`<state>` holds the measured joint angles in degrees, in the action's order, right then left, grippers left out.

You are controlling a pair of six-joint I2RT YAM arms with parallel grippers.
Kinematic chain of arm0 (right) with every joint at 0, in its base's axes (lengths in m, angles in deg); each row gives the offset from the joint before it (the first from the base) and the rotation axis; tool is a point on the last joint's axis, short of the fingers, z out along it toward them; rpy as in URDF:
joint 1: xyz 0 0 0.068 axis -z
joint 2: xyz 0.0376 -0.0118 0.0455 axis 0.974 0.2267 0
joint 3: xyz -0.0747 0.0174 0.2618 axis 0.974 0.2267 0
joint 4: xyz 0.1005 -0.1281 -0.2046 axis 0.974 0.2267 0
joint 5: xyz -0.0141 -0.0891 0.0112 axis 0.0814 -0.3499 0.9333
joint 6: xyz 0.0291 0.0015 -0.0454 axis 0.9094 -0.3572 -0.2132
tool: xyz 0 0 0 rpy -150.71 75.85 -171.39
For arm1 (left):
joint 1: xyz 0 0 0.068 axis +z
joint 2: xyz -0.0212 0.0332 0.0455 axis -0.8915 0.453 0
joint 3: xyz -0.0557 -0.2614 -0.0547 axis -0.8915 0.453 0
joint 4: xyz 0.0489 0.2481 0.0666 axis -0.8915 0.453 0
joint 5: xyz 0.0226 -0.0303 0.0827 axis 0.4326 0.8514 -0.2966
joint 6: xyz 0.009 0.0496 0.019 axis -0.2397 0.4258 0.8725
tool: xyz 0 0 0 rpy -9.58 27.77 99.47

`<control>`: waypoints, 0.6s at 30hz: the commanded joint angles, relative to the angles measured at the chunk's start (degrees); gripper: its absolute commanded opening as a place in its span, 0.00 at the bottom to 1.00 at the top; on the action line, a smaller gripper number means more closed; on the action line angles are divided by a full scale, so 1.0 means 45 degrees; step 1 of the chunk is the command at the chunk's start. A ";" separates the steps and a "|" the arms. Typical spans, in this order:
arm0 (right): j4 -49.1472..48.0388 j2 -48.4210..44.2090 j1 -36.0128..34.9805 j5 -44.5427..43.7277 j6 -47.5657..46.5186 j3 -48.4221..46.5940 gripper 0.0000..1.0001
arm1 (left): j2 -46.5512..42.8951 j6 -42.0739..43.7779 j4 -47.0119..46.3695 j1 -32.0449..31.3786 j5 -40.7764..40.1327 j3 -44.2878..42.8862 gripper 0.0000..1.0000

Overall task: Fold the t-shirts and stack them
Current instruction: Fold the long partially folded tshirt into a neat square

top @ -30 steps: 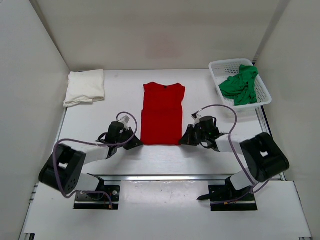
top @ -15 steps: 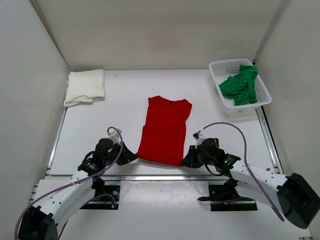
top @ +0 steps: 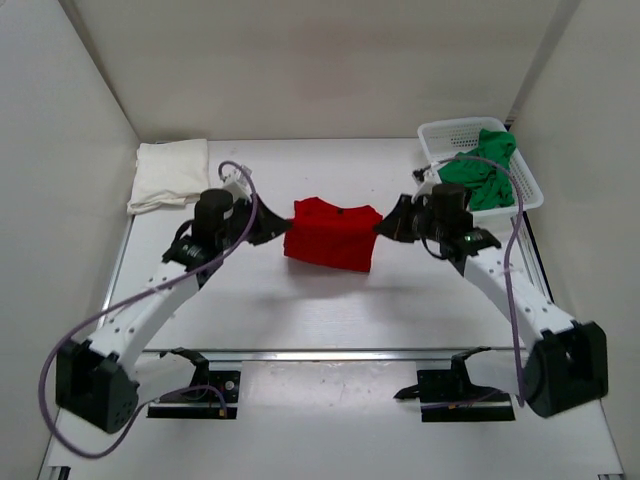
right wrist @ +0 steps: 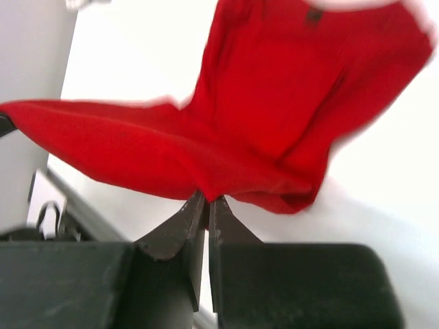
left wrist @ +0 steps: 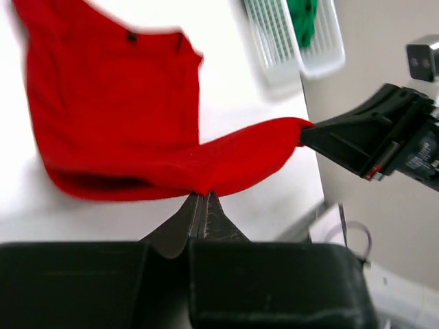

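1. Red t-shirt [top: 332,235] is hanging over the middle of the bench [top: 300,300], about midway between its left and right edges. One edge is being held up off the surface.
2. The left gripper [top: 283,231] is pinching the left end of that raised edge. In its own wrist view, its fingertips [left wrist: 200,200] are pressing tight together on the red cloth.
3. The right gripper [top: 382,228] is doing the same at the right end, its jaws closing flat on the fabric in its own wrist view.
4. Between the two grips the held edge is stretching in a fairly straight line, while the rest of the shirt is sagging below it. The collar end is lying on the bench.
5. A cream-white t-shirt [top: 170,175] is lying folded in the far left corner of the bench, well apart from the red one.
6. A white mesh basket [top: 432,133] is sitting in the far right corner, with a green t-shirt [top: 482,172] lying crumpled inside it.
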<state>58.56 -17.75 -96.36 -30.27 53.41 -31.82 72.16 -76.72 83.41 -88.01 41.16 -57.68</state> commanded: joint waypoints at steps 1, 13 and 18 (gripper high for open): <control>-0.0321 0.1944 0.1177 0.1206 -0.1148 -0.1992 0.00 | 0.2007 0.0382 -0.1538 0.0621 -0.0473 -0.1563 0.00; 0.2211 1.1100 0.2625 0.1345 -0.1793 -1.0271 0.00 | 1.1460 -0.0085 -0.1286 0.2126 -0.0709 -0.7677 0.00; 0.4536 1.4207 0.2529 0.0955 -0.2301 -1.5129 0.04 | 1.2985 -0.0357 -0.0915 0.2515 -0.0536 -0.9278 0.18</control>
<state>71.00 42.29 -85.50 -23.85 45.96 -89.04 130.95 -77.29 78.78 -78.63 39.50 -94.02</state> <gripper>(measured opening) 0.028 0.142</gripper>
